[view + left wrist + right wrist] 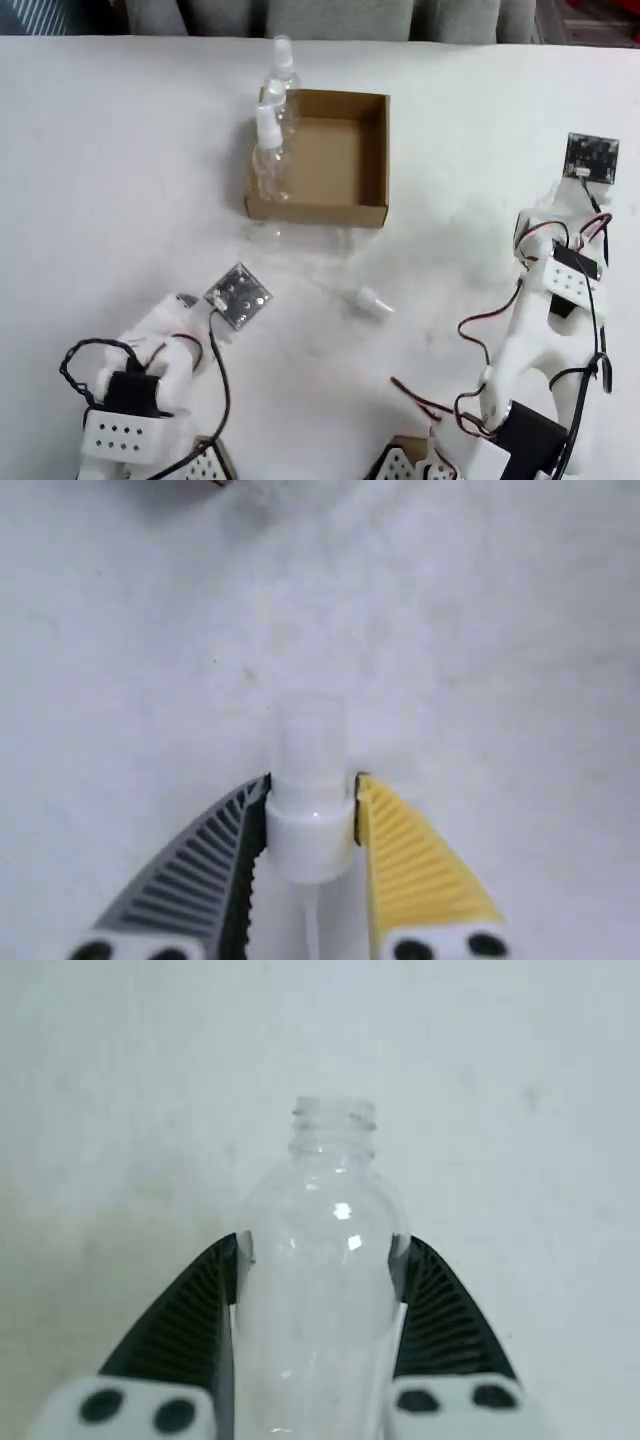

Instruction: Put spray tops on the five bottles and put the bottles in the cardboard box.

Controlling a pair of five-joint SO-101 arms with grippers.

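My left gripper (312, 785) is shut on a white spray top (310, 815) with a clear cap, held just above the white table. My right gripper (320, 1245) is shut on a clear bottle (318, 1260) whose threaded neck is bare. In the high view the cardboard box (362, 150) sits at the middle back, with capped bottles (270, 155) standing along its left wall. A loose spray top (372, 300) lies on the table in front of the box. The left arm (150, 380) is at the near left and the right arm (560, 290) at the right.
A faint clear shape, perhaps a bottle (343, 240), lies just before the box's front wall. Red and black cables run along both arms. Grey chair backs (330, 18) stand beyond the table's far edge.
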